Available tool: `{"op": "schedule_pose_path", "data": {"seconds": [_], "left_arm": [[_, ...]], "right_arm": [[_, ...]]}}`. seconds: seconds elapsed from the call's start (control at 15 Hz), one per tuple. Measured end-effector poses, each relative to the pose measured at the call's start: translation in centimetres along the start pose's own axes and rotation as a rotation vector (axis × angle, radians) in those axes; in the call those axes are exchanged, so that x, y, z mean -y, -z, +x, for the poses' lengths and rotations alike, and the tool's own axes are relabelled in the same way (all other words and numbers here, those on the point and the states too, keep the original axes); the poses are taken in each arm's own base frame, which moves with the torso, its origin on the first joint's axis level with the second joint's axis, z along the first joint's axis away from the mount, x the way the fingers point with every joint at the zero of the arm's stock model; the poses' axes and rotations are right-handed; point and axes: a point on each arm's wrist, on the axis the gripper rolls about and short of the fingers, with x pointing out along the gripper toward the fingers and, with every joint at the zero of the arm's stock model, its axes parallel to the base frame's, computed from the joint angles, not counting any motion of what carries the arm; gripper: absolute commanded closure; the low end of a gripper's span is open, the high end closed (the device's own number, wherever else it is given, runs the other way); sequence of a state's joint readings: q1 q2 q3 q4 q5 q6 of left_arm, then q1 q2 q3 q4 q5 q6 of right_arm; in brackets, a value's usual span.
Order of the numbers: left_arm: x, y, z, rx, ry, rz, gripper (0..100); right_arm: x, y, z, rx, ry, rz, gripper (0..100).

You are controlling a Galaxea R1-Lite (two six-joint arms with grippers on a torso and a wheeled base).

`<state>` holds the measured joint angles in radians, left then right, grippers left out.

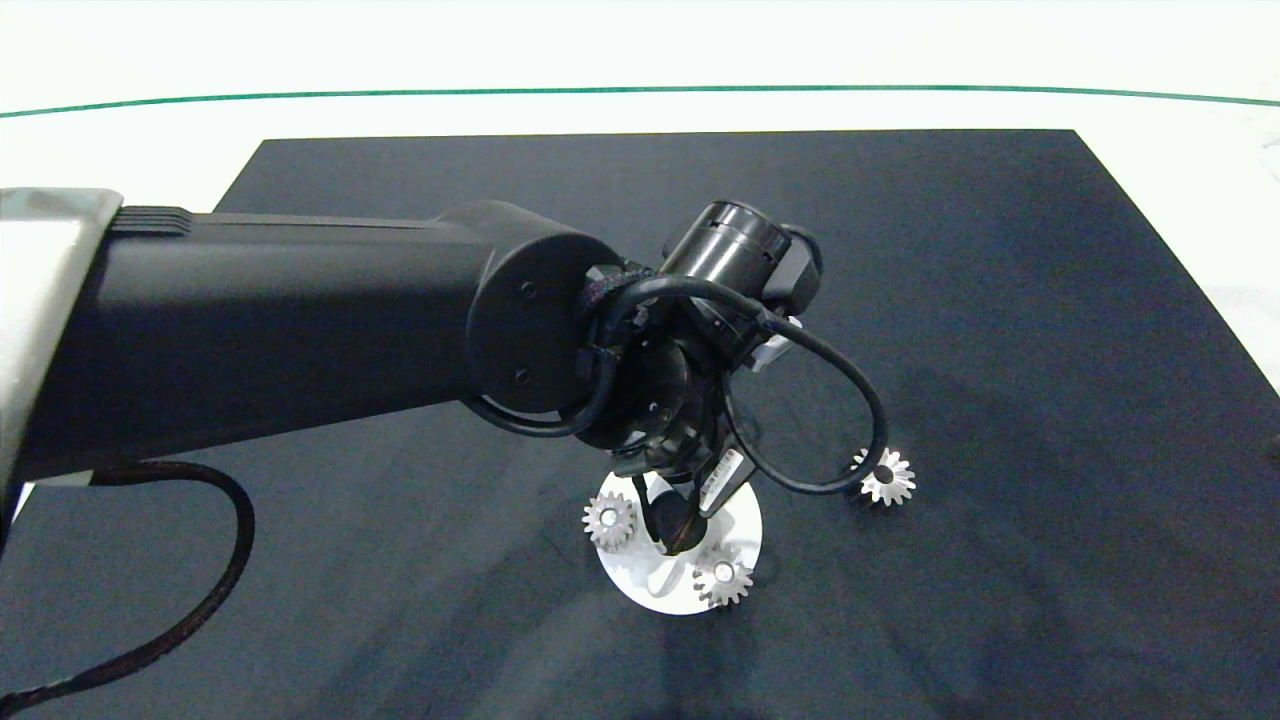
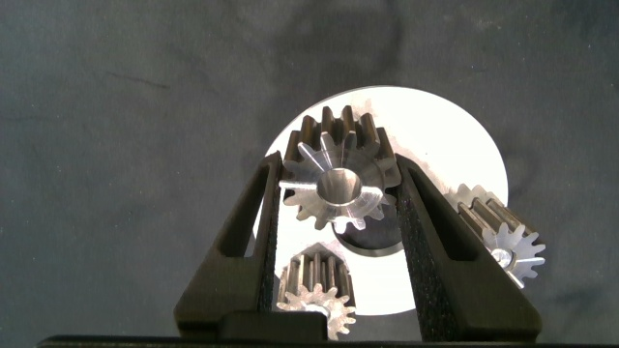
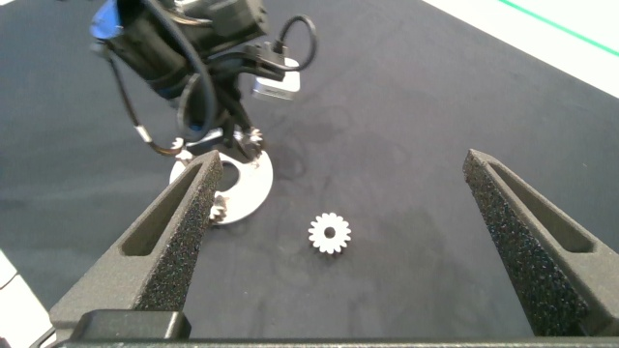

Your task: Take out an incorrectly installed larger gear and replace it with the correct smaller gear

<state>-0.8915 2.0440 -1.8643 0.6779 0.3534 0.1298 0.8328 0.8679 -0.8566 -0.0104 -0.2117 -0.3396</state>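
Observation:
My left gripper (image 2: pixel 337 172) is shut on the smaller gear (image 2: pixel 338 186), a compact silver gear with a dark bore. It holds the gear over the back right part of the white round base (image 2: pixel 455 135). In the head view the left gripper (image 1: pixel 680 525) hides this gear. The larger gear (image 1: pixel 886 478), star-like with pointed teeth, lies flat on the black mat to the right of the base. It also shows as the larger gear (image 3: pixel 330 233) below my right gripper (image 3: pixel 343 159), which hangs open well above the mat.
Two more small gears stand on the white base (image 1: pixel 660 595): one at its left (image 1: pixel 610 520), one at its front right (image 1: pixel 722 577). The black mat (image 1: pixel 1000 300) covers the white table. A cable loop (image 1: pixel 850 400) hangs from the left wrist near the loose gear.

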Motion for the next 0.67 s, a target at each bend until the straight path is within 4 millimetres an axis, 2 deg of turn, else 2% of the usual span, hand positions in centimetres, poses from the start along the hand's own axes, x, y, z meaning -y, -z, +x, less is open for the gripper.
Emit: {"op": "schedule_pose_path", "data": {"seconds": [0.67], "left_arm": [[-0.01,-0.23,-0.13,0.01,0.0,0.007,69]], "right_arm": [[-0.06,-0.02,-0.05,0.004,-0.007,0.0,0]]}}
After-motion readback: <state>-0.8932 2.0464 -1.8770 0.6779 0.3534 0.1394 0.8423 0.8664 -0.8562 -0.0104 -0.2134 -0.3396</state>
